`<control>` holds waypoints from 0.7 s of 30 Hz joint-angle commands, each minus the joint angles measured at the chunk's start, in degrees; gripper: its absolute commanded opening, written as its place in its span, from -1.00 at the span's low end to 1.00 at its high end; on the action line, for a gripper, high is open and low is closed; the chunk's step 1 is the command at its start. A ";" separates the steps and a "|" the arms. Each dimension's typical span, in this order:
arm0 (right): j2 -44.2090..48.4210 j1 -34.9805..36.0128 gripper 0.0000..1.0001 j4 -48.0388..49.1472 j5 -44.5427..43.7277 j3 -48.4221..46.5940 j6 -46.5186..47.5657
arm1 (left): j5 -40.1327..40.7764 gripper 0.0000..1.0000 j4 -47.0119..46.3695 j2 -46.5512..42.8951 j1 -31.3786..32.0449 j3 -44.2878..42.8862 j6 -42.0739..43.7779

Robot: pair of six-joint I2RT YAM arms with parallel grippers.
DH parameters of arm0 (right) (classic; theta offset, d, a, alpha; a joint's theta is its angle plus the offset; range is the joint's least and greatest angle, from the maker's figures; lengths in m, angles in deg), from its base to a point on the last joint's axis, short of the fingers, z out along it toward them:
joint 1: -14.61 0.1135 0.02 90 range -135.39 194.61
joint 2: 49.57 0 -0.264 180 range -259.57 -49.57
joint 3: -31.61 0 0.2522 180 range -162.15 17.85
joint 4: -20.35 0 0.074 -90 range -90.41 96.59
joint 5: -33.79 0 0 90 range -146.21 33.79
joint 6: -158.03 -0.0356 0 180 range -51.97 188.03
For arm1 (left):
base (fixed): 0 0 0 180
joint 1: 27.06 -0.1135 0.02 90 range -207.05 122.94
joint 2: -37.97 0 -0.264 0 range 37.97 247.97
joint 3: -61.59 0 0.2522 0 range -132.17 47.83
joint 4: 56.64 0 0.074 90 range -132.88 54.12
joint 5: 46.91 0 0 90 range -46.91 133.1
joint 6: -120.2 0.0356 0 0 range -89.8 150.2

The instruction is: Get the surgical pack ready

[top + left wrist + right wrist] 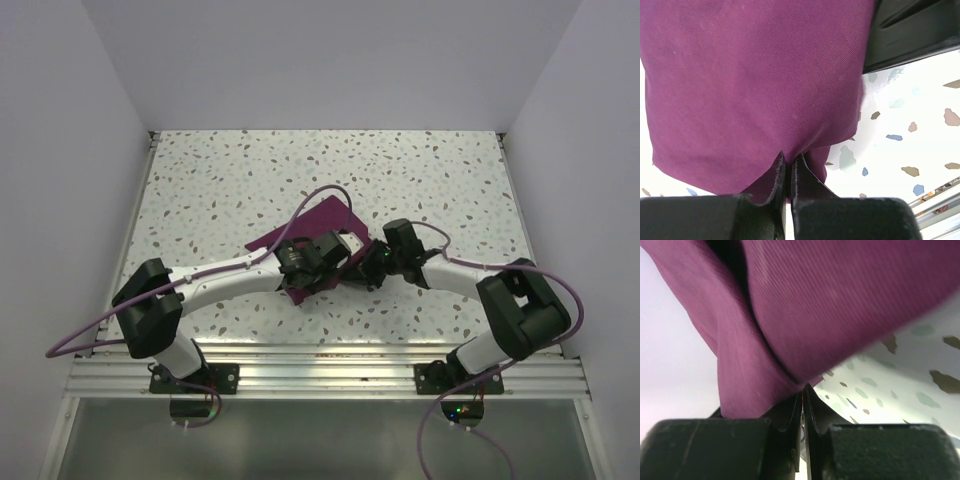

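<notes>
The dark-purple cloth point(312, 226) lies folded and bunched at the middle of the speckled table, partly under both wrists. My left gripper point(322, 268) is shut on the cloth's near edge; the left wrist view shows the cloth point(755, 85) pinched between the closed fingertips point(788, 159). My right gripper point(368, 262) is shut on another part of the cloth; in the right wrist view folded cloth point(805, 305) hangs from the closed tips point(804, 389). The two grippers are close together. The steel tray, gauze, scissors and tweezers are out of view.
The speckled table point(230, 180) is bordered by white walls at the back and both sides. A metal rail point(320, 375) runs along the near edge by the arm bases. Purple cables point(330, 192) loop over the arms.
</notes>
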 commanded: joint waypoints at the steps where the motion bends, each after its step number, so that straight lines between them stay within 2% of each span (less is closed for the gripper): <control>1: -1.89 1.08 -0.86 6.12 -1.79 -2.68 -2.62 | -1.09 -1.00 -2.63 -2.41 -0.03 -2.60 0.15; 5: -3.74 1.79 -0.88 13.67 -2.05 -2.42 -5.51 | -2.15 -1.00 -3.07 -2.58 -0.03 -3.21 0.33; 11: -5.06 2.32 -0.88 18.95 -2.05 -3.12 -8.42 | -3.29 -1.00 -3.16 -2.49 -0.03 -4.00 1.12; 15: -4.79 2.58 -0.88 19.13 -3.89 -3.83 -8.07 | -4.43 -1.00 -3.33 -2.93 -0.03 -4.18 1.21; 19: -6.63 2.67 -0.88 26.68 -5.48 -2.16 -10.18 | -5.84 -1.00 -3.68 -3.11 -0.12 -4.27 1.21; 21: -7.95 2.76 -0.89 27.39 -5.92 -2.42 -10.35 | -6.02 -1.00 -3.77 -2.93 -0.03 -4.27 0.95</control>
